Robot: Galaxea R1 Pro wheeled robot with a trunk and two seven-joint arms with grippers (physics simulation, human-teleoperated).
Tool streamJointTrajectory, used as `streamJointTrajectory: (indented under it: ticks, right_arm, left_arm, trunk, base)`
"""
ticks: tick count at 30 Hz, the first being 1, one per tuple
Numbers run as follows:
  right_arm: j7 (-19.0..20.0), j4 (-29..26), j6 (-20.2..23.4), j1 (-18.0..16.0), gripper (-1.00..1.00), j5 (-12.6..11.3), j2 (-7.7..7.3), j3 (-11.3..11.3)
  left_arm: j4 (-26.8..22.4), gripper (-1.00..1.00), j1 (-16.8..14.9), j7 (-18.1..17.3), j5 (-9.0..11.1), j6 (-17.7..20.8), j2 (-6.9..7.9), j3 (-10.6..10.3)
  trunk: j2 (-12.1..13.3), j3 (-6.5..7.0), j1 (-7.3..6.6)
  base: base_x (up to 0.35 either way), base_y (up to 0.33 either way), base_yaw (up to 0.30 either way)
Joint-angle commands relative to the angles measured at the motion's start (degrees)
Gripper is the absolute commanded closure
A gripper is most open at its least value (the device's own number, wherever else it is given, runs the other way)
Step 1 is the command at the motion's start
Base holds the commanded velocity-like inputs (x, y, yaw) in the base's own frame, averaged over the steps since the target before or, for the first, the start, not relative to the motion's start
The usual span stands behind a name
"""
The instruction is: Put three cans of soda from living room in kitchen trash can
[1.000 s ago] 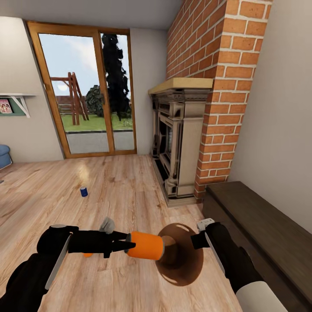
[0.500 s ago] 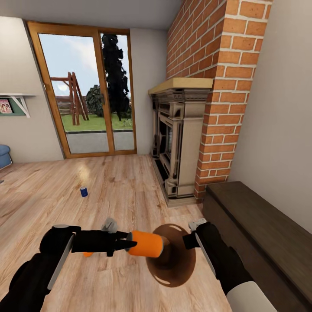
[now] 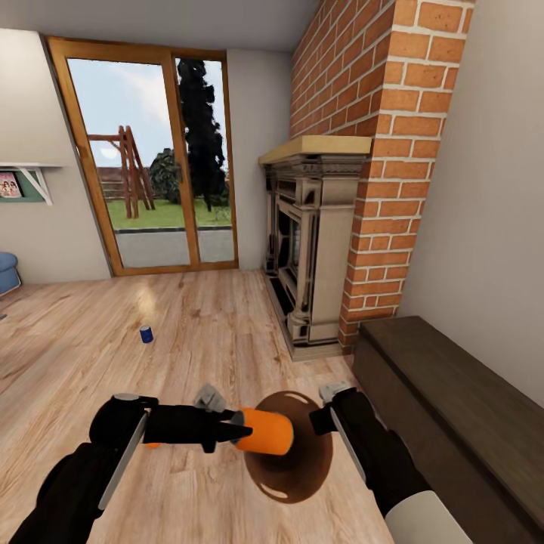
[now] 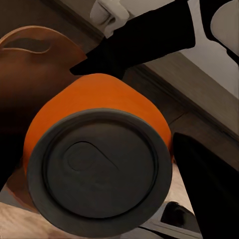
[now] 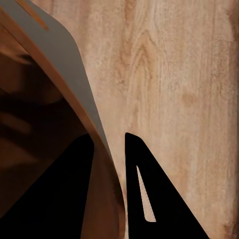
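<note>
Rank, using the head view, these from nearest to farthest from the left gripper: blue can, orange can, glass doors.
1. Orange can: in the left gripper's fingers.
2. Blue can: upright on the floor, farther off.
3. Glass doors: at the far wall.

The right gripper (image 5: 109, 189) pinched the trash can's wall (image 5: 74, 79), one dark finger (image 5: 45, 194) inside the brown interior, the other outside. Light wood plank floor (image 5: 174, 74) lay beyond.
</note>
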Motion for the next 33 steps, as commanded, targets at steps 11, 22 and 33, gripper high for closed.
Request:
streamJointTrajectory:
  ticks: [11,22,33]
  right_arm:
    - [0.04,-0.02,0.02,-0.02,1.0,-0.9,0.45,0.65]
    - [0.04,-0.02,0.02,-0.02,1.0,-0.9,0.46,1.5]
    - [0.04,-0.02,0.02,-0.02,1.0,-0.9,1.0,1.56]
  left_arm:
    - [0.29,1.0,-0.05,14.77,0.01,-0.02,-2.71,-7.51]
    - [0.55,1.0,-0.03,31.83,-0.06,-0.01,-5.45,-15.29]
    - [1.87,1.0,0.0,44.71,-0.24,0.02,-7.2,-21.25]
  trunk:
    - [0.0,0.01,0.0]
    - [0.0,0.01,0.0]
    - [0.0,0.01,0.0]
  base:
    - [0.0,0.0,0.0]
    - [0.0,0.0,0.0]
    - [0.0,0.0,0.0]
